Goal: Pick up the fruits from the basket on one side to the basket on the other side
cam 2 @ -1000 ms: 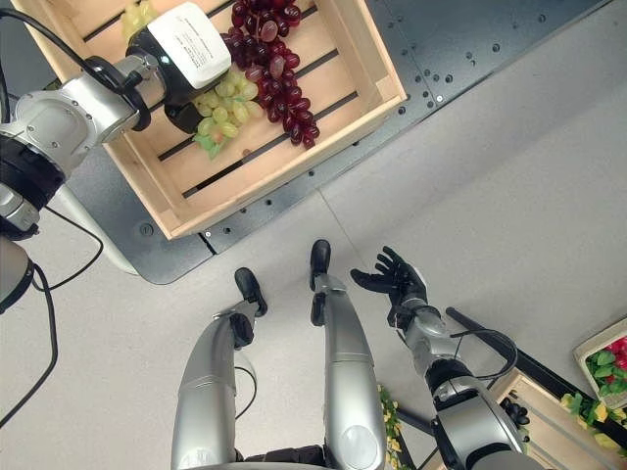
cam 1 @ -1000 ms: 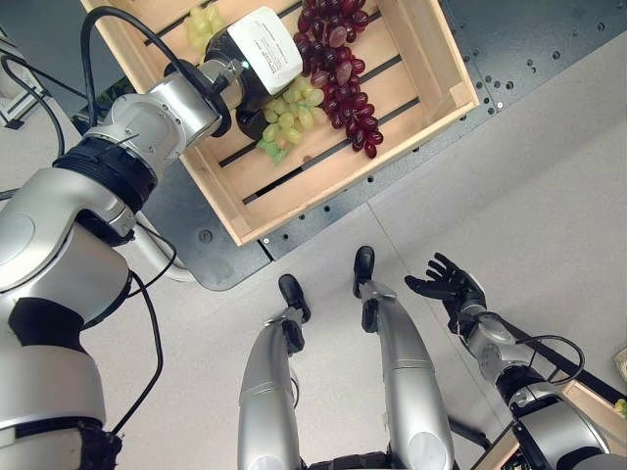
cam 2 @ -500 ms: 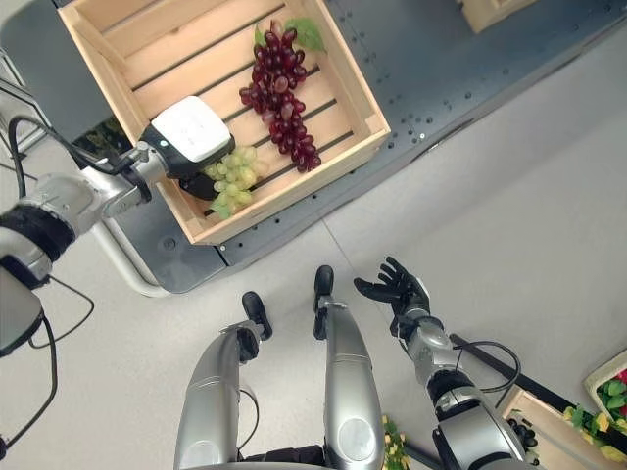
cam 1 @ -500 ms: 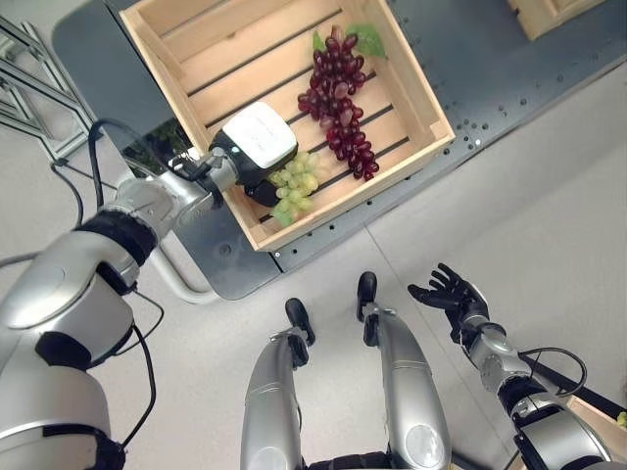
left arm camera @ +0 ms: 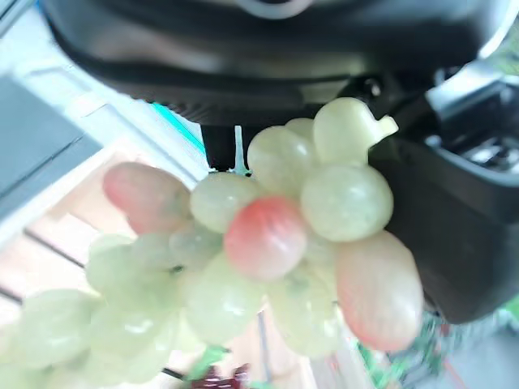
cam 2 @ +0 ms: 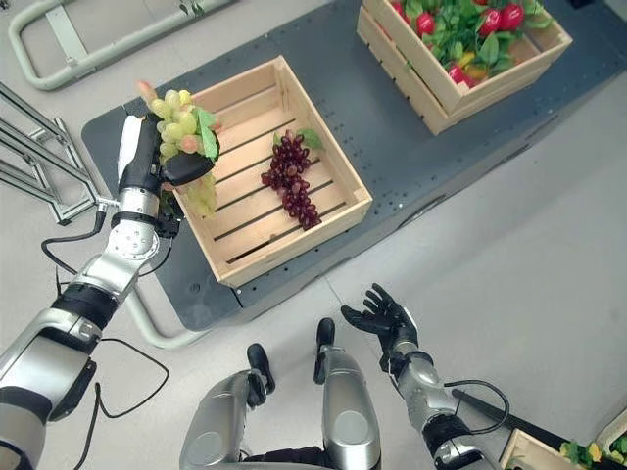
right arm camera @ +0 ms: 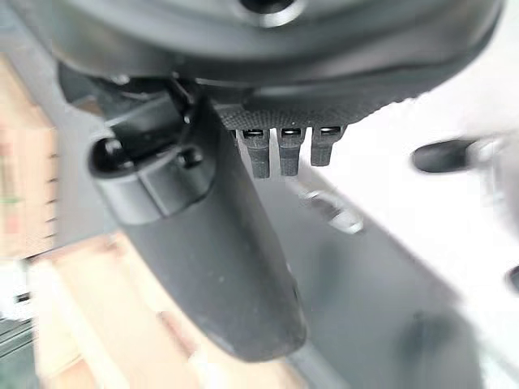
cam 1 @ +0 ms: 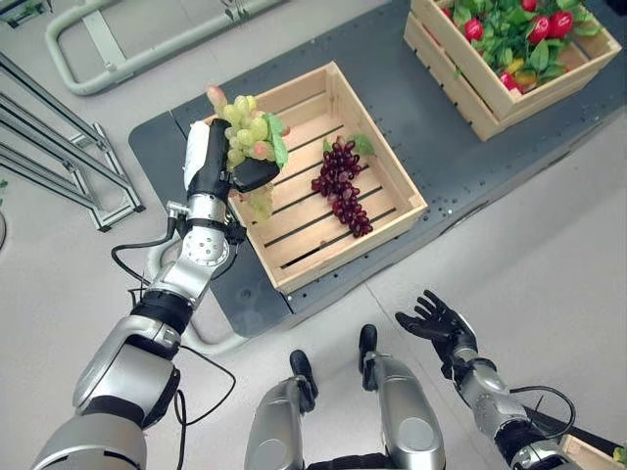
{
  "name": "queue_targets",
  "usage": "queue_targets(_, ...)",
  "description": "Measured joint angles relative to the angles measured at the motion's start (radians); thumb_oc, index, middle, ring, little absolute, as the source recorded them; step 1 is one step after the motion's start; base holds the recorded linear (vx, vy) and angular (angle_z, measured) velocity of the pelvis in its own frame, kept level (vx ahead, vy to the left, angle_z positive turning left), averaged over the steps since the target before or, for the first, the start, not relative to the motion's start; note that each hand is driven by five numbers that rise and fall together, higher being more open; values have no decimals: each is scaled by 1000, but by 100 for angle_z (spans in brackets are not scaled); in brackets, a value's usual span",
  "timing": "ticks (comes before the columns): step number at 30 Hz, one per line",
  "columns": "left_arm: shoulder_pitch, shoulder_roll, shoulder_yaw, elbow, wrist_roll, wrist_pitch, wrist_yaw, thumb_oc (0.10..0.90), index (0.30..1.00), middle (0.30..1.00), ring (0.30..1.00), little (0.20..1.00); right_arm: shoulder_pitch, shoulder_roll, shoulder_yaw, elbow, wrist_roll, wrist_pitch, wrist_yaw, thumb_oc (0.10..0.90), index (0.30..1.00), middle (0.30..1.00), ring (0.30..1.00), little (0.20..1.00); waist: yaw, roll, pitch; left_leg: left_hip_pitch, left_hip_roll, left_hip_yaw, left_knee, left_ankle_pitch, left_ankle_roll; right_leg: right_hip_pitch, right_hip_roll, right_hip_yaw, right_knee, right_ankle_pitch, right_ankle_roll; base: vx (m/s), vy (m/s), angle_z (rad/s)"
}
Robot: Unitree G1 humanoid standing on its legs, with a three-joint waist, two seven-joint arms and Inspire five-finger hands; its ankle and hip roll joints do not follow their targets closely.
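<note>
My left hand (cam 1: 214, 162) is shut on a bunch of green grapes (cam 1: 247, 125) and holds it raised above the left wall of a wooden crate (cam 1: 387, 162). Close up, the green grapes (left arm camera: 268, 267) have a few pink ones among them and rest against the hand's dark palm. A bunch of dark red grapes (cam 1: 343, 186) with a green leaf lies on the slats inside the crate. My right hand (cam 1: 438, 323) hangs low at the right with fingers spread, holding nothing.
The crate stands on a dark grey platform (cam 1: 460, 162). A second wooden crate (cam 1: 509, 44) full of red fruit and green leaves sits at the platform's far right. Metal tube frames (cam 1: 59, 147) stand on the floor at the left.
The camera view has shifted and pulled back. My left hand has lifted the green grapes up out of the crate to above its left wall. The right hand stays spread.
</note>
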Motion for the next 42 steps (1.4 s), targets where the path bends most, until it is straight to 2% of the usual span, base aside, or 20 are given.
queue_targets(3, 52, -50, 23, -29, -93, 9, -18, 400, 300, 300, 300, 300, 9, 4, 3, -74, -53, -3, -2, 800, 900, 900, 900, 900, 1, 0, -68, 32, -5, -1, -68, 19, -5, 25, 11, -3, -53, 8, 4, 93, 20, 4)
queue_targets(5, 77, -87, 38, -61, -180, 56, -45, 400, 300, 300, 300, 300, -6, 2, 3, -157, -75, 3, -9, 800, 900, 900, 900, 900, 1, 3, -77, 134, -14, -1, -164, 53, -10, 110, 23, -7, -110, 17, 9, 119, 22, 2)
queue_targets(7, 122, -114, 37, -91, -247, 74, -81, 400, 300, 300, 300, 300, -9, 6, 4, -224, -98, 0, -8, 800, 900, 900, 900, 900, -2, 12, -134, 167, -14, -1, -204, 57, -15, 140, 33, -7, -149, 20, 13, 67, -7, -1)
queue_targets(9, 135, -140, 36, -111, -302, 93, -118, 400, 300, 300, 300, 300, -28, 7, 5, -258, -99, 1, -6, 800, 900, 900, 900, 900, 2, 20, -150, 203, -16, -2, -230, 62, -16, 180, 37, -8, -179, 24, 19, 34, -36, 5)
queue_targets(15, 207, -168, 33, -158, -345, 135, -206, 400, 300, 300, 300, 300, -40, 5, 16, -310, -150, 8, 0, 800, 900, 900, 900, 900, 5, 52, -236, 281, -25, -3, -314, 73, -16, 275, 53, -7, -302, 57, 34, 21, -40, 2)
queue_targets(18, 208, -166, 34, -166, -354, 151, -232, 400, 300, 300, 300, 300, -78, -16, 46, -322, -179, 49, 0, 800, 900, 900, 900, 900, 17, 71, -263, 291, -28, -3, -327, 77, -15, 284, 53, -7, -313, 62, 37, -25, -50, -2)
queue_targets(22, 204, -162, 32, -186, -354, 158, -278, 400, 300, 300, 300, 300, -134, -42, 81, -367, -178, 111, 3, 800, 900, 900, 900, 900, 28, 72, -265, 290, -27, -8, -327, 79, -15, 284, 54, -9, -313, 62, 37, -14, -37, 2)
queue_targets(30, 204, -158, 14, -223, -334, 171, -347, 400, 300, 300, 300, 300, -214, -46, 85, -389, -169, 242, 36, 800, 900, 900, 900, 900, 51, 71, -265, 304, -26, -10, -328, 84, -16, 297, 55, -9, -313, 67, 34, 0, 0, 0)
queue_targets(35, 204, -154, 13, -264, -332, 171, -372, 400, 300, 300, 300, 300, -215, -46, 113, -389, -131, 283, 42, 800, 900, 900, 900, 900, 61, 71, -268, 308, -26, -10, -328, 84, -16, 301, 55, -8, -313, 67, 34, 0, 0, 0)
queue_targets(42, 203, -152, -34, -264, -292, 171, -417, 400, 300, 300, 300, 300, -228, -41, 157, -399, -80, 297, 87, 800, 900, 900, 900, 900, 69, 71, -278, 309, -26, -14, -328, 84, -16, 304, 55, -9, -313, 67, 34, 0, -2, 1)
